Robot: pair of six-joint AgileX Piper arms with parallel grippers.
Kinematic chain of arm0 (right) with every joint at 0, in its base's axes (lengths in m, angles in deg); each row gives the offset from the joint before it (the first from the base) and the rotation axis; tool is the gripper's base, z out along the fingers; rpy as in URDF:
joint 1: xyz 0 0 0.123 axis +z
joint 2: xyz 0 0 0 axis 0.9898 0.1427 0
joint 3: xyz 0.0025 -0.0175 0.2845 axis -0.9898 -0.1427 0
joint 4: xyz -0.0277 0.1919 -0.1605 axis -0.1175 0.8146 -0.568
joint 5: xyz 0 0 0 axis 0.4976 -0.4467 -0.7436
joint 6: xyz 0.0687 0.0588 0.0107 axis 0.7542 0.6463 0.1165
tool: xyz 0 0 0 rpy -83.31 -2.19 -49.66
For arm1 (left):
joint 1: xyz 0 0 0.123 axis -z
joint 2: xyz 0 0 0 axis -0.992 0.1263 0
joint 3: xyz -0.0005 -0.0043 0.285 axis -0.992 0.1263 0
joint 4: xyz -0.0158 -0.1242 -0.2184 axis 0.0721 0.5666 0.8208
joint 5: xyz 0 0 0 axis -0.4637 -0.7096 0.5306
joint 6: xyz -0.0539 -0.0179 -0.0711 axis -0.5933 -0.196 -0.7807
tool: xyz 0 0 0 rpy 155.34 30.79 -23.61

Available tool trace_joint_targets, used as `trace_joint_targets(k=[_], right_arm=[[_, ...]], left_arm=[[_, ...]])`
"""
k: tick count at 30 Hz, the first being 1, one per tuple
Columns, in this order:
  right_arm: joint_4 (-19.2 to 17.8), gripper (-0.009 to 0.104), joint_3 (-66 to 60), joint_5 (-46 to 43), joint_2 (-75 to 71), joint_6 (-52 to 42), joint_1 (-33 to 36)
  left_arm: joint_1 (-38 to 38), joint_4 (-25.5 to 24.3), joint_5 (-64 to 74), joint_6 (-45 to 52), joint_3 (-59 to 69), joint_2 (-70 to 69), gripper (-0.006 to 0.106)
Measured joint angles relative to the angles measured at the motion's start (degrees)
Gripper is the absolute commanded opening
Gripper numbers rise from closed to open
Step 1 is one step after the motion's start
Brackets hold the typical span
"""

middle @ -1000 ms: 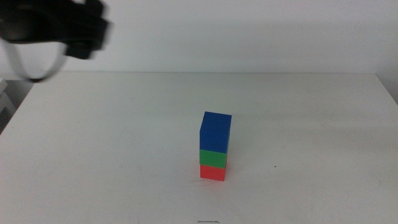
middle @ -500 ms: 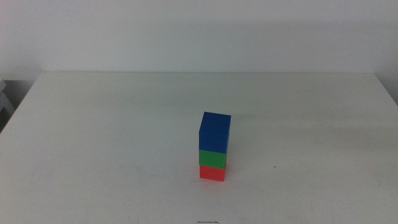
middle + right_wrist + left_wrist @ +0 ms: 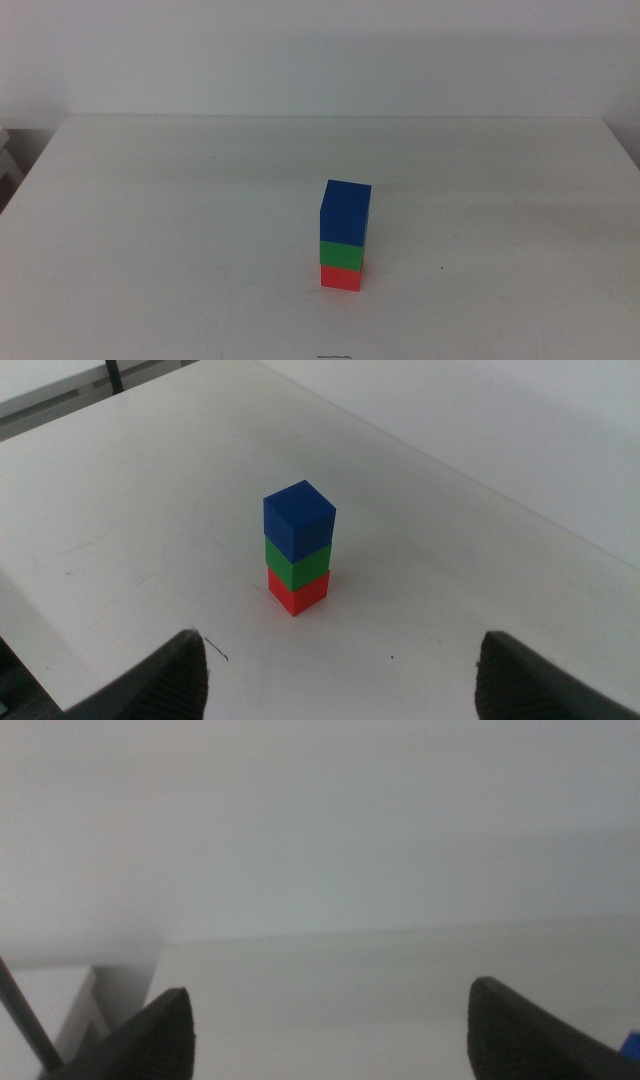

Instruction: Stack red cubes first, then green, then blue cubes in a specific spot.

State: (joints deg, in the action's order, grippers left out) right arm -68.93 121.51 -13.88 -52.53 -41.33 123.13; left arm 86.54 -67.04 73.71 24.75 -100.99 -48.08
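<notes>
Tower built: red, green, blue, and nothing gripping it.

The red cube sits on the white worktop, a little toward the near edge of its middle, with the green cube on it and the blue cube on top (edges roughly flush, upright). By my reading the stacking looks done. The left tool is spread and empty, off the middle view; the right tool is spread too, well apart from the stack.
</notes>
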Motion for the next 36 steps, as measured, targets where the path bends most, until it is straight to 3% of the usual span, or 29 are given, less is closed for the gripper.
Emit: trace_joint_targets(k=[3,8,11,18,22,26,36], right_arm=[[-0.96,0.074,-0.55,-0.31,0.0,0.0,0.0],[-9.14,0.074,-7.27,-8.26,-1.05,0.0,-0.16],[-11.14,0.074,-13.77,-14.74,-3.38,0.0,-1.96],[-5.28,0.074,-29.53,-17.96,-13.08,-0.03,-17.98],[-4.5,0.074,-37.75,-19.25,-21.15,-0.03,-26.92],[-4.5,0.074,-43.89,-26.46,-29.73,-0.03,-34.08],[1.93,0.074,-54.38,-40.61,-33.96,-0.03,-40.54]], left_arm=[[0.0,0.0,-0.06,0.0,2.45,-0.12,0.094],[0.0,-0.26,-3.58,0.0,9.02,-2.98,0.094],[0.0,-0.29,-9.36,0.0,14.76,-5.78,0.094],[0.0,-0.29,-22.44,0.0,29.56,-13.0,0.094],[0.0,-0.29,-26.56,0.0,36.37,-17.35,0.094],[0.0,-0.29,-27.21,0.0,42.74,-21.36,0.094],[0.0,-0.29,-28.88,0.0,53.06,-33.26,0.094]])
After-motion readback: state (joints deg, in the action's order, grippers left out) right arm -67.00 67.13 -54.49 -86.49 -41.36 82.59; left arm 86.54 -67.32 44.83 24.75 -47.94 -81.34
